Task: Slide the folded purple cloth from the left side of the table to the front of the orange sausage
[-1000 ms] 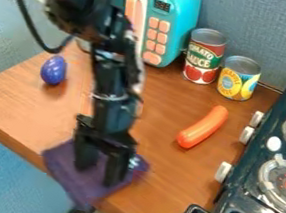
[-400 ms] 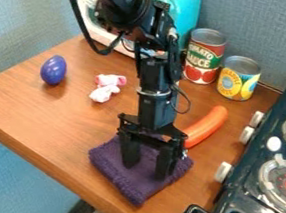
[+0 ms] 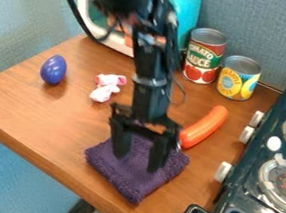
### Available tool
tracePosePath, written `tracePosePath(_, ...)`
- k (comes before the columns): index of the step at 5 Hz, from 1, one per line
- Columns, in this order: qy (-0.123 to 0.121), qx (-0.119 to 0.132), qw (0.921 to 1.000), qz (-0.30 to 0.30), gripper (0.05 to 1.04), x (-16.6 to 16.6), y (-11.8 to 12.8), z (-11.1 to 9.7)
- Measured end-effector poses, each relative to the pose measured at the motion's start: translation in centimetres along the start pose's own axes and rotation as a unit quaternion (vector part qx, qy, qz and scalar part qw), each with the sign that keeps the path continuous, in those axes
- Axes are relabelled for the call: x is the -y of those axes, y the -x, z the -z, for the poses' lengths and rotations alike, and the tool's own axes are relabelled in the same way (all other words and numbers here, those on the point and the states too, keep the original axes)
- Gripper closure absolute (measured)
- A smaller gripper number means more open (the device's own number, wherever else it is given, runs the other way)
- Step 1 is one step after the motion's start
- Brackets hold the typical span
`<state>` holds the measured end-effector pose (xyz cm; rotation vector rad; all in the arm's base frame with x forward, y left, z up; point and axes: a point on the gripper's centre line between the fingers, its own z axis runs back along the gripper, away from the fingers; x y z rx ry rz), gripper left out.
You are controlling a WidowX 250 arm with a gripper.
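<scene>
The black gripper (image 3: 138,161) hangs over a folded purple cloth (image 3: 131,180) near the table's front edge. Its two fingers stand apart, with cloth visible between and below them; whether the tips touch the cloth, I cannot tell. Just right of the gripper lies an orange sausage-shaped toy (image 3: 204,127), slanting toward the cans. Left of the arm are a small pink and white item (image 3: 106,88) and, farther left, a blue-purple egg-shaped toy (image 3: 54,70).
A tomato sauce can (image 3: 204,56) and a yellow-labelled can (image 3: 238,78) stand at the back. Behind the arm is a teal and white toy microwave (image 3: 181,3). A dark toy stove (image 3: 263,177) with knobs and a handle borders the right side of the wooden table (image 3: 43,114).
The gripper and the purple cloth first moved right, away from the front-left edge, uncovering the pink and white item. Since then, both have shifted slightly left, and the gripper stands a little higher.
</scene>
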<state>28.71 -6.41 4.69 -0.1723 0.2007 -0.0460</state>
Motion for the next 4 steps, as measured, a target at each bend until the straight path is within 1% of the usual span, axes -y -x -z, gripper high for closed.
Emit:
tracePosePath(1, 0.008, 0.033, 0.9990, -0.028, 0.084, -1.6, -0.2, -3.3)
tracePosePath(2, 0.005, 0.051, 0.9984, -0.025, 0.084, -2.3, -1.3, -6.2)
tracePosePath(3, -0.041, 0.061, 0.9969, -0.028, 0.084, -5.4, -2.9, -7.9)
tracePosePath(4, -0.086, 0.069, 0.9923, -0.055, 0.084, -9.9, -3.7, -8.7)
